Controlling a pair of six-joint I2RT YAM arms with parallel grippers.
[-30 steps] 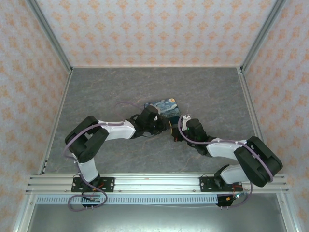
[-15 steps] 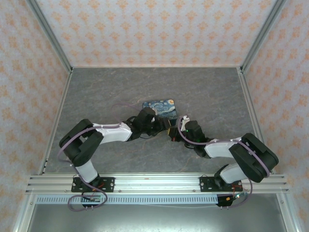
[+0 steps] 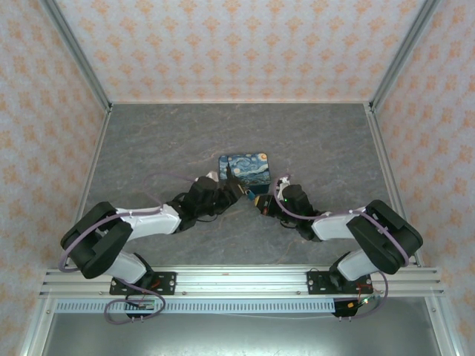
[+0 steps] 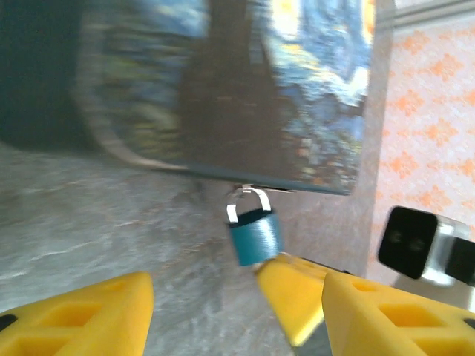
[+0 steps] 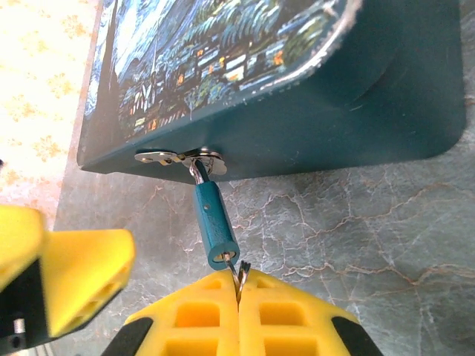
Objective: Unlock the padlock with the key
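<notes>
**Key in the padlock, right jaws clamped on it, left jaws released**

Padlock [image 5: 215, 222]: teal body, hung by its grey shackle [image 5: 199, 172] from a small metal hasp [image 5: 180, 156] on the near side wall of the blue swirl-print box [image 5: 297, 111]. The body slanted away from the hasp toward the right gripper [image 5: 239, 288]. Could not tell whether the body rested on the tabletop [image 3: 148, 148] or hung clear of it, nor whether the shackle was latched.

Key [image 5: 239, 271]: a thin silvery sliver at the padlock's free end, meeting the body's end face. It was pinched between the right gripper's yellow fingertips, which were pressed together on it with no other gap.

Left gripper [image 4: 237, 291]: released, its yellow fingers [image 4: 82, 315] stood wide apart with nothing between them. The padlock sat just beyond the tips, apart from both. In the right wrist view one left finger showed to the left of the padlock, near it but not touching.

The box lay flat, about mid-tabletop and a little toward the far edge. Both grippers met at its near side, the left arm reaching in from the near-left corner and the right arm from the near-right. From the top camera the small teal padlock could be seen between the two grippers, but the key was too small to make out
</notes>
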